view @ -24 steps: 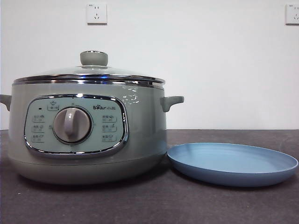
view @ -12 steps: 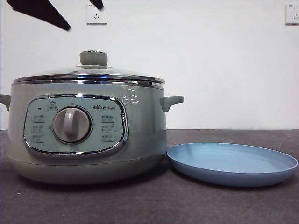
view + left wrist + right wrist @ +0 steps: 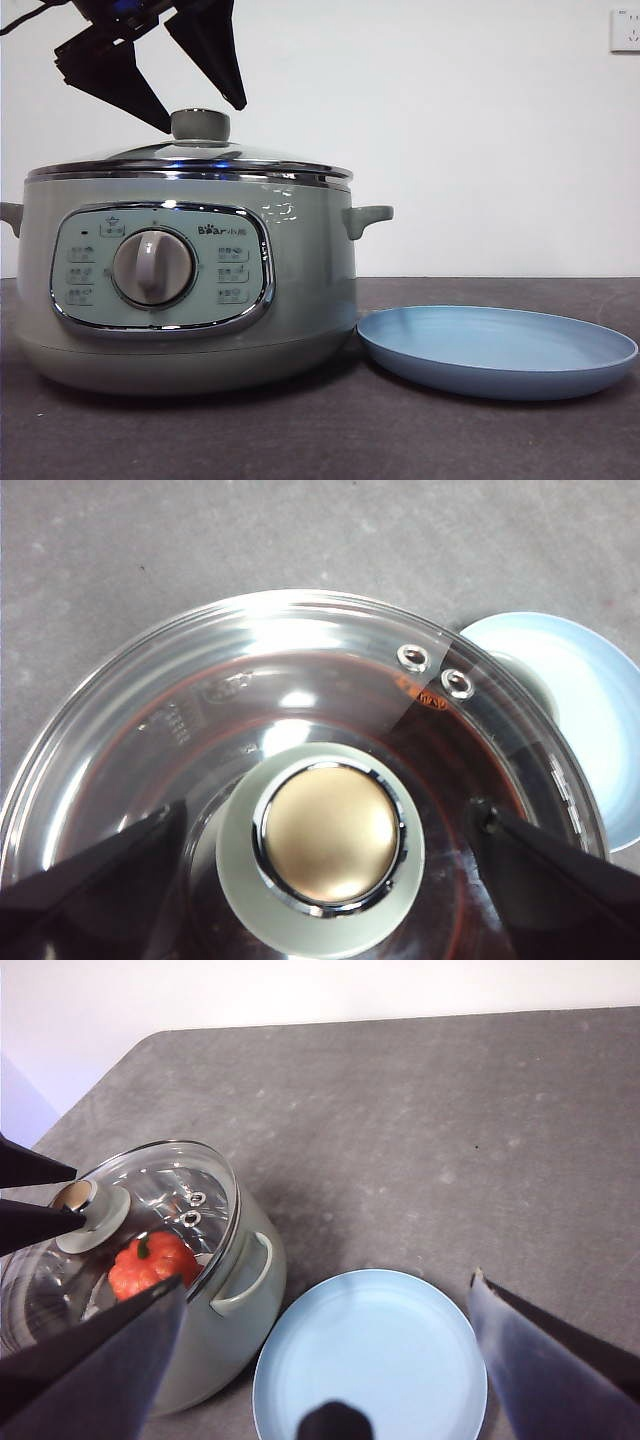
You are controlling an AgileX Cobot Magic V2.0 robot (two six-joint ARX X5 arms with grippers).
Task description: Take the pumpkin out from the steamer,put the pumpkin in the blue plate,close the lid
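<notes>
1. While the lid (image 3: 190,158) sits closed on the steamer (image 3: 185,285), the left pincer (image 3: 195,105) hangs over its knob (image 3: 322,848), jaws spread to either side and touching nothing.
2. Seen through the glass, the pumpkin (image 3: 152,1263) lies inside the pot.
3. Just beside the steamer on the grey tabletop (image 3: 480,1140) rests the blue plate (image 3: 497,350).
4. High above the plate, the right pincer (image 3: 330,1305) is spread wide, holding nothing.

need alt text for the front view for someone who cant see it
The left gripper, jaws open, hangs just above the knob of the glass lid, which sits closed on the sage-green steamer. An empty blue plate lies beside the steamer on the dark table.
</notes>
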